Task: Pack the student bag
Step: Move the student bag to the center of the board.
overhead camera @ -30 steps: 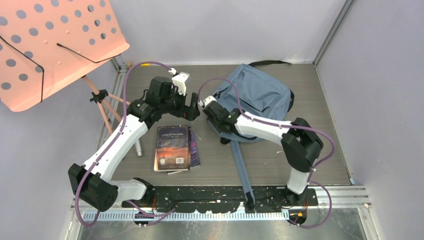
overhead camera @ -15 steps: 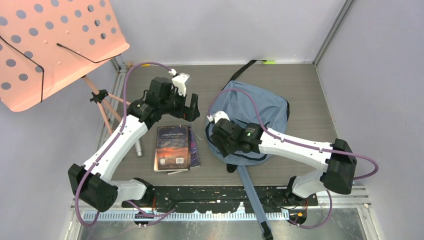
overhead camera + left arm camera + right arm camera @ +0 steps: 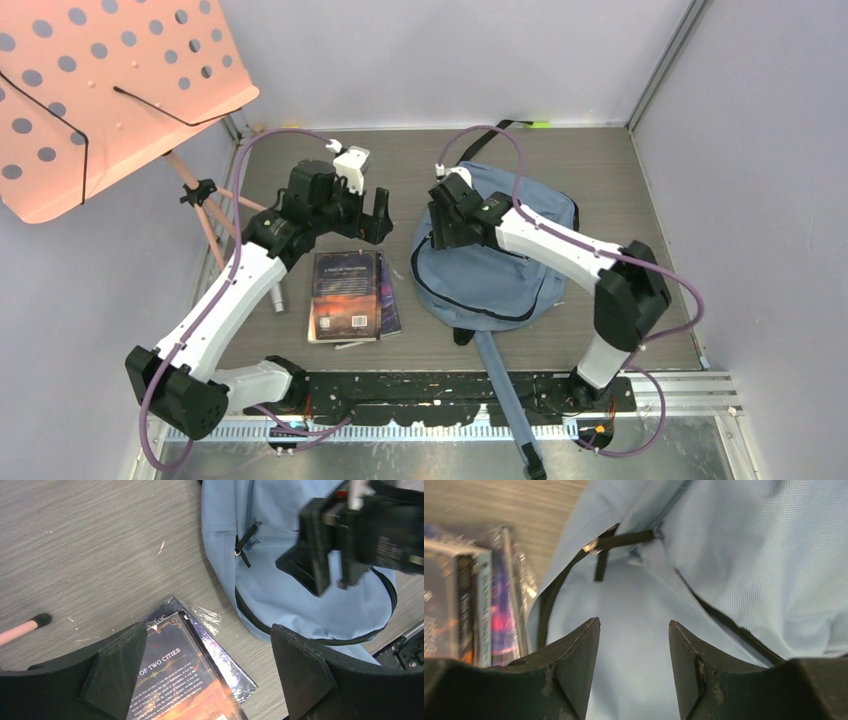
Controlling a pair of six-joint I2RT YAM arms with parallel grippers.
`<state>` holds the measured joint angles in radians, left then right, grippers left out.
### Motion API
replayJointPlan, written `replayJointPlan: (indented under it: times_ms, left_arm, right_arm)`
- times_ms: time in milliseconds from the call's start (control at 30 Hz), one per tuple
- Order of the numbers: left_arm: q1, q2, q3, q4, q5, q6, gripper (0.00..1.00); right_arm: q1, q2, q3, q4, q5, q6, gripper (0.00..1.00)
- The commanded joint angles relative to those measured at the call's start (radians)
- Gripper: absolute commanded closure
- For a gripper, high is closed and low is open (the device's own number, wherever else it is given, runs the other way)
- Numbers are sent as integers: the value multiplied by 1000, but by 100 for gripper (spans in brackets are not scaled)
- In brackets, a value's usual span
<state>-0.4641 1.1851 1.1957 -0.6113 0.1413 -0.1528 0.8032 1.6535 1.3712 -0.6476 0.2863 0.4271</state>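
I see the student bag (image 3: 500,270) flat on the surface, beside the books (image 3: 185,680). L tool (image 3: 209,635) and R tool (image 3: 634,630) are both released, empty. Risk: R tool pinches loose fabric instead of the zip pull (image 3: 624,541), and the soft bag drags.

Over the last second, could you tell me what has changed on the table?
The right hand dragged the student bag toward the near edge, let go of it, then moved to the bag's far left part, jaws open above the fabric. The left hand stayed open over the books, which have not moved.
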Motion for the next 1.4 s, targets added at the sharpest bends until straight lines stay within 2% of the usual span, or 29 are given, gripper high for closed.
replayJointPlan:
  times_ms: [0,200,367,500,767,1133,1367]
  left_arm:
    - [4,-48,-9,69,-32,5,3]
    - [4,-42,-13,76,-9,-5,2]
    - [4,-32,-7,73,8,-12,2]
    - [4,-39,-9,74,5,-11,2]
    - [4,-37,-10,76,6,-11,2]
    - [4,-38,-11,79,20,-16,2]
    - [4,-39,-11,79,23,-16,2]
  right_arm:
    - [-54,63,44,89,-72,109,42]
    - [-87,97,-5,247,-147,255,48]
    - [-87,101,-50,361,-141,359,53]
    - [-80,125,-91,416,-97,461,58]
    - [-61,119,-200,492,98,632,55]
    - [-61,135,-245,626,176,667,57]
    - [-61,169,-222,610,200,680,59]
